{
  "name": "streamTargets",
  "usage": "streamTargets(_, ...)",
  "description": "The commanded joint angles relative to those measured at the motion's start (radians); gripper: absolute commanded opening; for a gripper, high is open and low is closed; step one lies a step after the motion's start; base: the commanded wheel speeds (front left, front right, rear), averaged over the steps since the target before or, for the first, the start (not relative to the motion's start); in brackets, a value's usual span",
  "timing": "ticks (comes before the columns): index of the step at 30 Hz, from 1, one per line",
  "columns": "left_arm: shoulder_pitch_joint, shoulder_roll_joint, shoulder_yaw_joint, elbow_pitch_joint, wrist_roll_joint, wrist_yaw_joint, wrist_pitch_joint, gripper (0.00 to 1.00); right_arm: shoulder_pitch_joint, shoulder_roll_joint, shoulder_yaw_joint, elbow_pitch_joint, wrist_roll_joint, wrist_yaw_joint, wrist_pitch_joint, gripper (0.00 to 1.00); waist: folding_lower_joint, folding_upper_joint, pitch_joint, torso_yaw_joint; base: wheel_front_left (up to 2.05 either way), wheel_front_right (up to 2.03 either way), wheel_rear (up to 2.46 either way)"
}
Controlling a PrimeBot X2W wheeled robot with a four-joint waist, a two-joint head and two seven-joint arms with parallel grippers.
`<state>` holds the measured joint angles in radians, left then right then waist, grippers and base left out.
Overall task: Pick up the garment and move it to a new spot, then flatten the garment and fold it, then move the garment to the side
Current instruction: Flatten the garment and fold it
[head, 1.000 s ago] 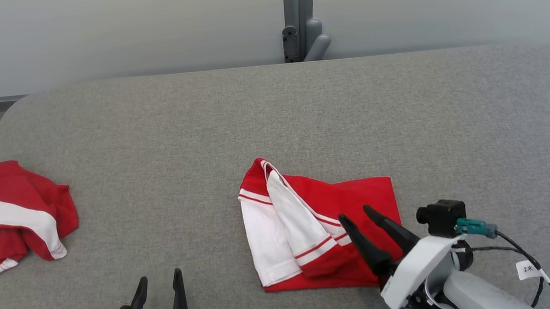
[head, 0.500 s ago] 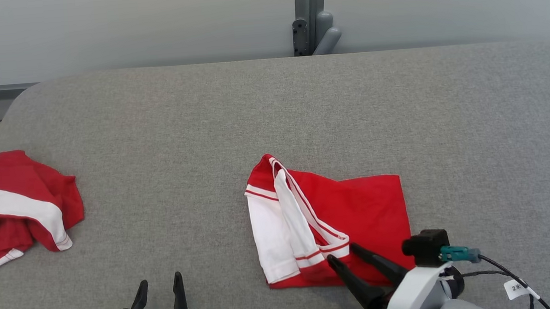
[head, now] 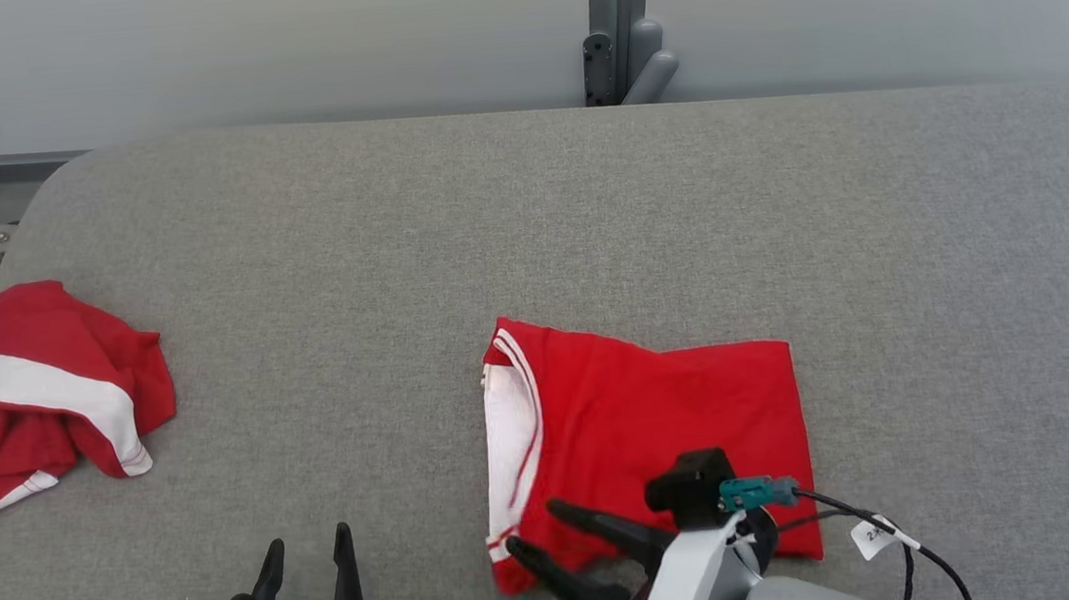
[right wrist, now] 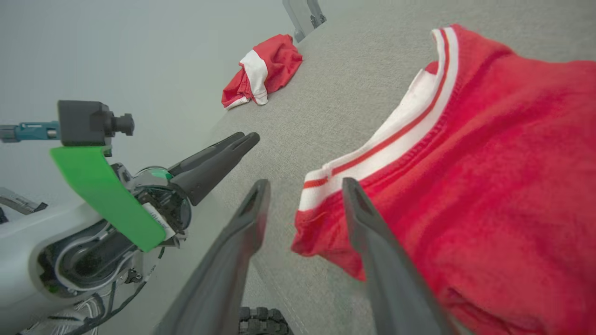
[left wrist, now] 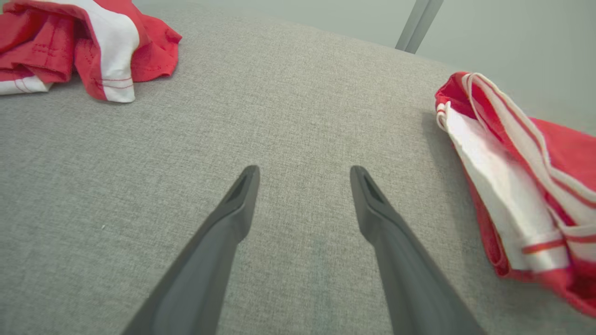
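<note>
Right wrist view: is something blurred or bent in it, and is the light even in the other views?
Right wrist view: the right gripper looks soft up close, the table slants from the wide lens. Head view: even light, no glare on the folded garment. Left wrist view: sharp weave, soft shadow beside it.

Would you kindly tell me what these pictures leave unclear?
Head view: the right gripper covers part of the near edge of the folded garment.
Head view: the picture's left edge cuts off the crumpled garment.
Right wrist view: whether the gripper touches the corner is unclear.
</note>
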<state>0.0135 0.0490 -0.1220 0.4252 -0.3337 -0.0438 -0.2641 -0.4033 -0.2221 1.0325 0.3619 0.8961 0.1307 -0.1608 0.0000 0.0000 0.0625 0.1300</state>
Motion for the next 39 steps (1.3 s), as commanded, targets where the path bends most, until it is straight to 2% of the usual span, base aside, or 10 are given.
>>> streamTargets(1,-0.007,0.003,0.008,-0.001,-0.006,0.004,0.000,1.00,-0.025,0.010,0.011,0.005,0.020,0.000,-0.022,1.00,0.0000,0.0000,-0.010,0.002,0.00,0.00,0.00)
streamTargets(4,0.001,0.003,0.018,-0.010,0.000,0.005,0.000,1.00,-0.029,0.014,0.005,0.022,0.036,0.000,-0.063,1.00,0.0000,0.0000,-0.029,-0.004,0.00,0.00,0.00)
streamTargets(7,0.014,0.003,0.035,-0.023,0.016,0.005,0.000,1.00,-0.017,-0.007,-0.060,0.085,0.004,0.000,-0.093,1.00,0.0000,0.0000,-0.050,-0.020,0.00,0.00,0.00)
streamTargets(9,0.020,0.003,0.047,-0.030,0.024,0.006,0.000,1.00,-0.006,-0.016,-0.143,0.148,-0.062,0.000,-0.102,1.00,0.0000,0.0000,-0.061,-0.036,0.00,0.00,0.00)
streamTargets(11,0.021,0.003,0.057,-0.048,0.040,0.006,0.000,1.00,0.019,0.000,-0.276,0.170,-0.126,0.000,-0.104,1.00,0.0000,0.0000,-0.064,-0.057,0.00,0.00,0.00)
streamTargets(17,0.029,0.003,0.077,-0.068,0.068,0.010,0.000,1.00,0.149,0.037,-0.610,0.147,-0.379,0.000,-0.104,1.00,0.0000,0.0000,-0.068,-0.109,0.00,0.00,0.00)
streamTargets(18,0.029,0.003,0.077,-0.068,0.068,0.010,0.000,1.00,0.149,0.037,-0.610,0.147,-0.379,0.000,-0.104,1.00,0.0000,0.0000,-0.068,-0.109,0.00,0.00,0.00)
streamTargets(23,0.023,0.003,0.082,-0.078,0.083,0.016,0.000,1.00,0.235,0.084,-0.803,0.102,-0.538,0.000,-0.105,1.00,0.0000,0.0000,-0.068,-0.127,0.00,0.00,0.00)
streamTargets(30,0.034,0.003,0.097,-0.088,0.108,0.026,0.000,1.00,0.305,0.131,-0.945,0.040,-0.657,0.000,-0.105,1.00,0.0000,0.0000,-0.080,-0.137,0.00,0.00,0.00)
streamTargets(39,0.057,0.003,0.133,-0.092,0.137,0.010,0.000,1.00,0.353,0.154,-0.986,0.008,-0.713,0.000,-0.105,1.00,0.0000,0.0000,-0.120,-0.141,0.00,0.00,0.00)
